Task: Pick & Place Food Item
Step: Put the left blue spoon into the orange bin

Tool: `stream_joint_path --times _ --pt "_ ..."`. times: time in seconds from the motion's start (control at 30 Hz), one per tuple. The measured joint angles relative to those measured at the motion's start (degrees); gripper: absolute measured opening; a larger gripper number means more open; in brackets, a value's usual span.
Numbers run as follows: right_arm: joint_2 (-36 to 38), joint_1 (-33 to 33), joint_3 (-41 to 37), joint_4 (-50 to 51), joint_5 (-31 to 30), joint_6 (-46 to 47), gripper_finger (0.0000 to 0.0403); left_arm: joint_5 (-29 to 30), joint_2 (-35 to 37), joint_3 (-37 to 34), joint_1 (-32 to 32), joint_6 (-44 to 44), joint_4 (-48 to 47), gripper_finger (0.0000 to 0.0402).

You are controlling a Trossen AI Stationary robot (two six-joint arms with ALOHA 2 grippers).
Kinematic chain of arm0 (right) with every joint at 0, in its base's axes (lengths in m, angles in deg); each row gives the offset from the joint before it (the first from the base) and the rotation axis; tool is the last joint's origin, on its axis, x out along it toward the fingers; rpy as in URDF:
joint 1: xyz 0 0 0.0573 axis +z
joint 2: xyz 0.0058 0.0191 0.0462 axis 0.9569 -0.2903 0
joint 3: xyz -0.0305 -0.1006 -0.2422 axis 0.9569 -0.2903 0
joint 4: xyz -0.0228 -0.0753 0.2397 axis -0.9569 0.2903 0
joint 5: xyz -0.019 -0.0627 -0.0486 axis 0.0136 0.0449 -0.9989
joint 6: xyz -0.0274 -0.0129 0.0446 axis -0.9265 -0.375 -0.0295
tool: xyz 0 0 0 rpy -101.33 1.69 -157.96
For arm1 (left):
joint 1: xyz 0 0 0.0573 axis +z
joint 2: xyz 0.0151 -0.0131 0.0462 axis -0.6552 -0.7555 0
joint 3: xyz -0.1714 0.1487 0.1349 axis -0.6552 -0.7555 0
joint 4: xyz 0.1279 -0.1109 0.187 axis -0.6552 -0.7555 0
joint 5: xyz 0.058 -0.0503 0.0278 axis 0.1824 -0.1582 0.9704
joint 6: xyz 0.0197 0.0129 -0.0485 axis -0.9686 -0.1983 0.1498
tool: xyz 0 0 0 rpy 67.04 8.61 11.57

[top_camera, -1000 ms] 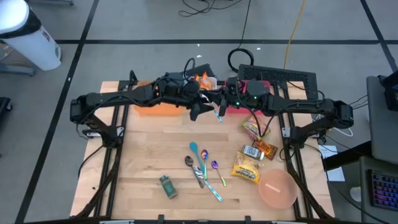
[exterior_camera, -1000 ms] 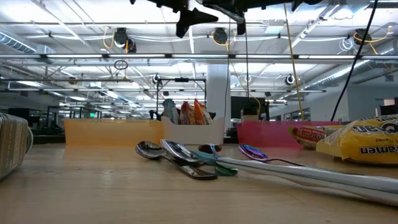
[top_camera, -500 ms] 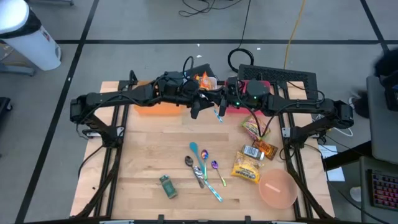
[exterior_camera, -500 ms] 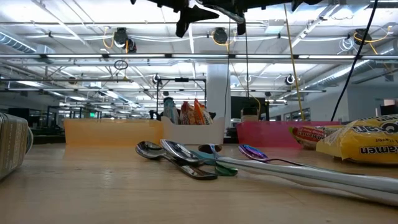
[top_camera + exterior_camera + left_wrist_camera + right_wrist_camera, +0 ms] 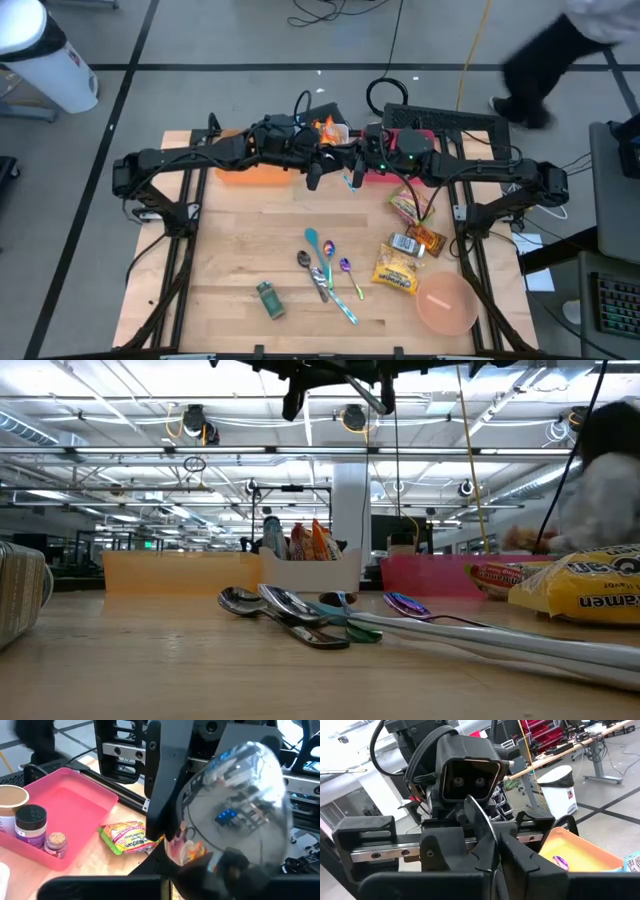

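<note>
Since a second ago the left gripper point(image 5: 313, 178) has narrowed onto the spoon point(image 5: 351, 181) that the right gripper's point(image 5: 352, 170) closed fingers hold; ramen packet point(image 5: 396, 270) waits on the surface. Release only once gripped firmly.

You see person point(image 5: 545, 55) blurred, cut by frame edge | spoon bowl point(image 5: 235, 810) blurs your left wrist view

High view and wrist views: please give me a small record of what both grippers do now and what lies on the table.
right gripper: shut on spoon, raised above the table, near its back
left gripper: shut, facing the right one; hold on spoon not visible
on table: spoons, ramen packet, pink bowl
person: beyond the table's back
</note>
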Motion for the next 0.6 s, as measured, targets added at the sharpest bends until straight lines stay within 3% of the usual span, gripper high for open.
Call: stream_joint_path --times 0.37,0.6 --pt "0.8 -2.4 0.0 -0.7 5.9 2.4 0.0117 -0.2 0.0 0.0 -0.1 0.4 0.1 0.0020" --pt "5.8 -5.9 0.0 0.5 6.0 2.3 0.0171 0.2 3.6 0.0 0.3 0.3 -0.1 0.0020"
